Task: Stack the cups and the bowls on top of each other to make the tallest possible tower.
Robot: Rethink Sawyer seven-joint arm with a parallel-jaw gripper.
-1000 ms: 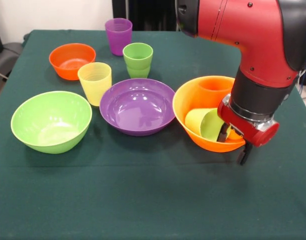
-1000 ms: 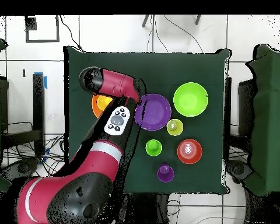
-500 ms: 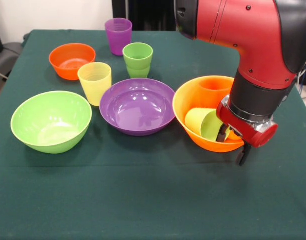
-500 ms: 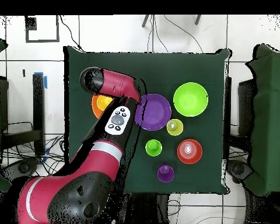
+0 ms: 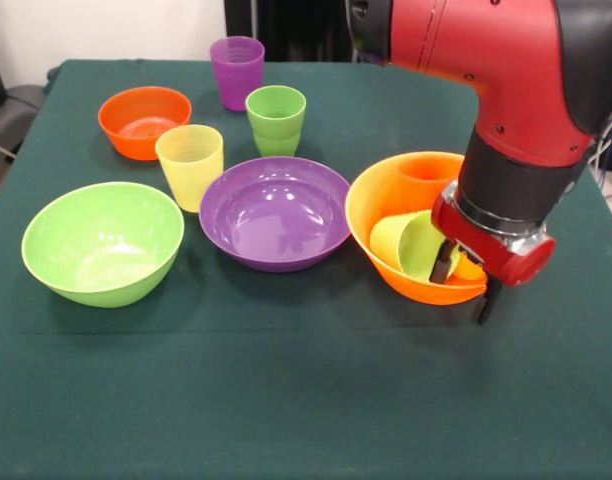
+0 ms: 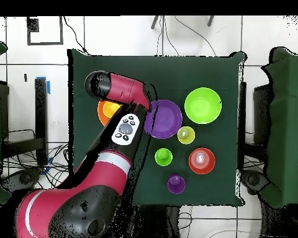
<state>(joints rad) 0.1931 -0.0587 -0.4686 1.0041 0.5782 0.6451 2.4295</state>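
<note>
- Reaching down from above, the red and black arm [image 5: 506, 110] puts its gripper [image 5: 464, 283] at the near right rim of the yellow-orange bowl [image 5: 386, 205]; one dark finger [image 5: 445, 262] sits inside the bowl, the other hangs outside the wall.
- Jaws straddle the bowl wall; whether they actually pinch it I cannot tell.
- Inside this bowl: a lime green cup [image 5: 411, 245] lying on its side, mouth toward the gripper, and an orange cup [image 5: 426, 170] against the far inner wall.
- Purple bowl [image 5: 276, 212] sits at table centre, just left of the yellow-orange bowl, upright and empty.
- Lime green bowl [image 5: 102, 242] stands at the near left, well apart from the gripper.
- Small orange bowl [image 5: 144, 121] stands at the far left.
- Pale yellow cup [image 5: 190, 165] stands upright between the orange bowl and the purple bowl, close to the purple bowl's rim.
- Green cup [image 5: 276, 119] stands just behind the purple bowl; it looks like two nested cups.
- Purple cup [image 5: 237, 71] stands farthest back, upright.
- Overhead view: the arm [image 6: 117, 133] covers most of the yellow-orange bowl [image 6: 105, 110]; the green table cloth [image 6: 176, 71] is bare at the far side.
</note>
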